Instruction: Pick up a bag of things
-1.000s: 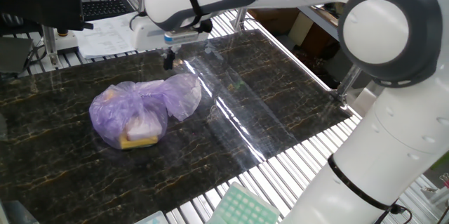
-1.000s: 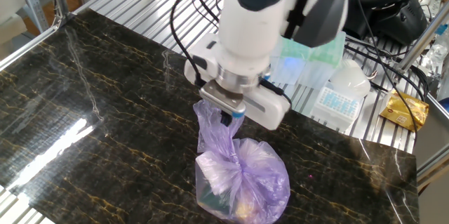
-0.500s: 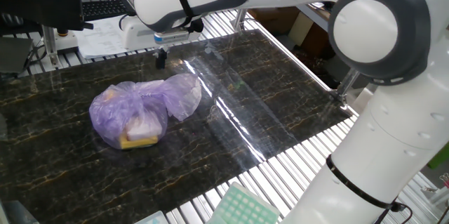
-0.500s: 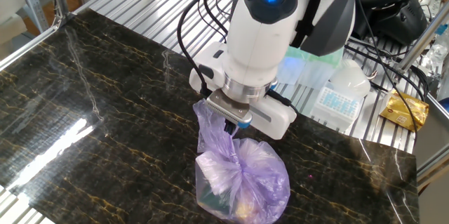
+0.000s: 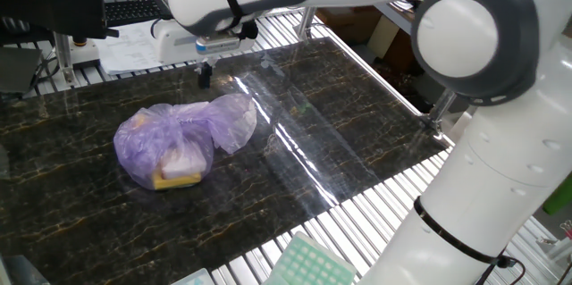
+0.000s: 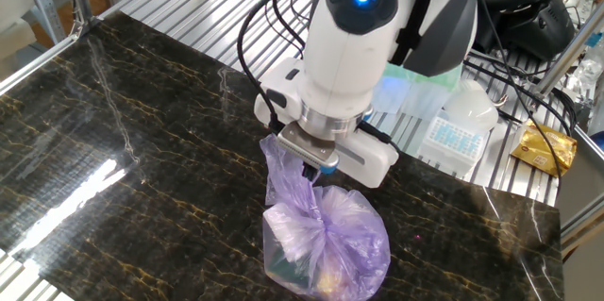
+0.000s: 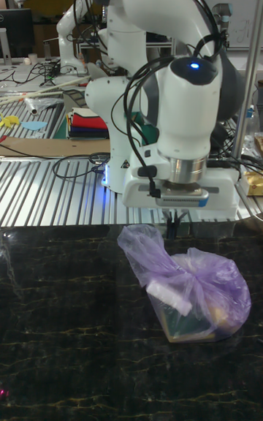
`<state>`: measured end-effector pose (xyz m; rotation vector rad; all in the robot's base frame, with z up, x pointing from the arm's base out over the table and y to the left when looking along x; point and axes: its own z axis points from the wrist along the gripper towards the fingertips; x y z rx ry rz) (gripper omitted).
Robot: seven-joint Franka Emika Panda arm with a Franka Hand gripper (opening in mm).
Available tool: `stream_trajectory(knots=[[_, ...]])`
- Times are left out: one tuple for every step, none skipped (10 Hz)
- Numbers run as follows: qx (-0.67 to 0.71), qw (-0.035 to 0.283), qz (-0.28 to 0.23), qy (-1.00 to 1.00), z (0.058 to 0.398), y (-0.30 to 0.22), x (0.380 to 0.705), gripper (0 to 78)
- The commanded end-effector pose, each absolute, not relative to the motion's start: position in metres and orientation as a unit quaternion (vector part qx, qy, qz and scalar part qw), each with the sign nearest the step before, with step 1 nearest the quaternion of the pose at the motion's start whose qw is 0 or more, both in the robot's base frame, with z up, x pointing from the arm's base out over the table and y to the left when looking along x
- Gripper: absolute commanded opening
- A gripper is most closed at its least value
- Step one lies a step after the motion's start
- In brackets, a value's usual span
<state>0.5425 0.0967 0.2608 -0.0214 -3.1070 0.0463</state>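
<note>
The bag of things [image 5: 179, 142] lies on the dark marble tabletop [image 5: 340, 133]. It is a wrinkly light-purple plastic bag with a yellow block and pale items showing through, and a loose flap points towards the gripper. My gripper [image 5: 206, 74] hangs well above the table behind that flap, clear of the bag, with its fingers close together and nothing between them. The other fixed view shows the bag [image 6: 326, 240] below the gripper [image 6: 308, 171], whose tips show in front of the flap. In the tall fixed view the gripper [image 7: 172, 229] is behind the bag [image 7: 193, 289].
A slatted metal bench [image 5: 357, 222] surrounds the marble top. A keyboard [image 5: 134, 6] and papers [image 5: 134, 48] lie beyond the far edge. A green-white tray [image 5: 304, 263] sits at the near edge. Clear plastic boxes [image 6: 453, 131] and a gold packet [image 6: 543, 150] lie beside the arm's base.
Over the last second the gripper has shifted a little sideways and away from the bag's flap. In the last half second it has barely moved. The bag has stayed put.
</note>
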Motion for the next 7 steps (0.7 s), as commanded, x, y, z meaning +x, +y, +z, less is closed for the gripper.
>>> stream_trajectory(knots=[[-0.008,0.021,0.017,-1.0,0.263,0.097,0.544,0.0],[-0.011,0.021,0.016,-1.0,0.263,0.097,0.544,0.0],[-0.02,0.004,0.015,-1.0,0.258,0.102,0.547,0.0],[-0.027,-0.003,0.011,-1.0,0.253,0.11,0.552,0.0],[-0.033,-0.001,0.01,-0.999,0.251,0.117,0.556,0.0],[-0.038,0.001,0.008,-0.999,0.25,0.123,0.558,0.0],[-0.044,0.004,-0.008,-0.999,0.246,0.126,0.559,0.0]])
